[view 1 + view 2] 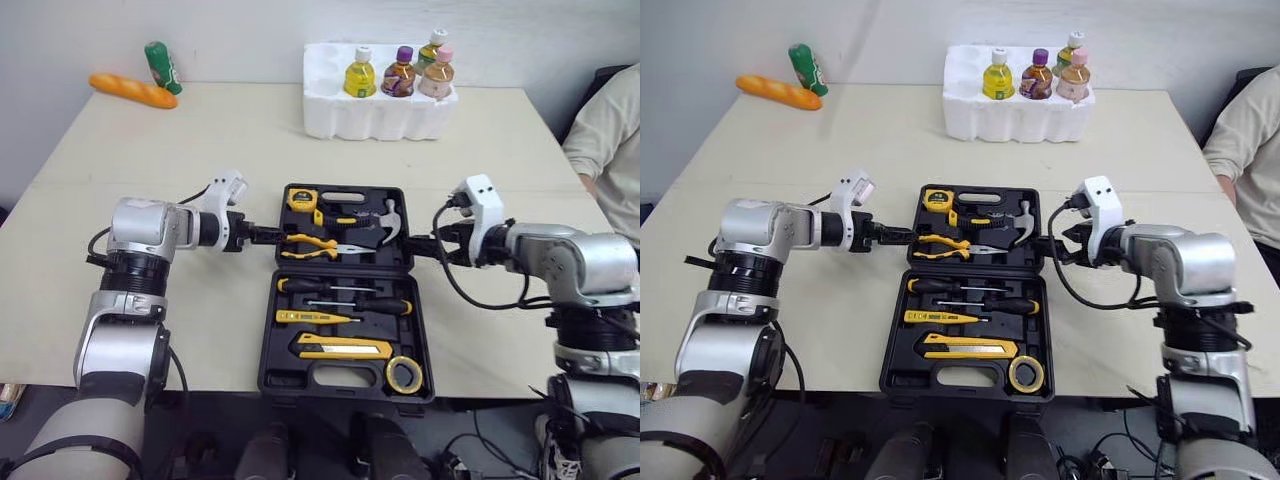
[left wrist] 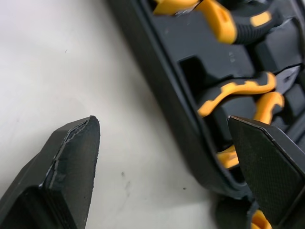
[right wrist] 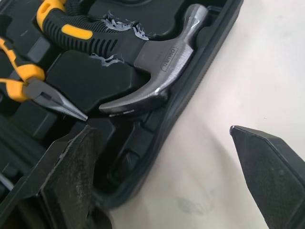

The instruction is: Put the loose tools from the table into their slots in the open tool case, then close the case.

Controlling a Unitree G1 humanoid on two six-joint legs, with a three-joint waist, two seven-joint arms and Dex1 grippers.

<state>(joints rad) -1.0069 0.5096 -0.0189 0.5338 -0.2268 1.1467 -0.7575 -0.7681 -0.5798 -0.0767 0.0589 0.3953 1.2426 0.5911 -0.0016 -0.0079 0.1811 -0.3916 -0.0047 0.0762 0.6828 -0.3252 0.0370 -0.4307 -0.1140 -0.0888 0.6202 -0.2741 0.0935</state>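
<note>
Two grippers to log, says the auditor: state of each?

Inspector: Left gripper point(image 1: 262, 235): fingers spread, holding nothing. It straddles the left wall of the black plastic tool case point(image 1: 345, 271) at its far half, with one finger over the beige table point(image 1: 220, 320) and one over the case interior. Right gripper point(image 1: 420, 246): likewise released, astride the right wall of the same half, beside the steel claw hammer with black-and-yellow handle point(image 3: 157, 62).

Auditor: Case position and contents?

Inspector: It lies open flat at the middle of the table's near edge. The far half holds a yellow tape measure point(image 1: 301, 199), yellow-handled pliers point(image 1: 310, 245) and the hammer. The near half holds two black-handled screwdrivers point(image 1: 340, 288), a yellow tester pen point(image 1: 310, 317), a yellow utility knife point(image 1: 343, 347) and a yellow tape roll point(image 1: 404, 374) at its right near corner.

Auditor: Other items?

Inspector: A white foam tray point(image 1: 370, 115) with four bottles point(image 1: 400, 72) stands at the far edge. A long bread loaf point(image 1: 132, 91) and a green bottle point(image 1: 162, 67) lie at the far left corner. A person's light sleeve point(image 1: 605, 140) shows past the right edge.
</note>
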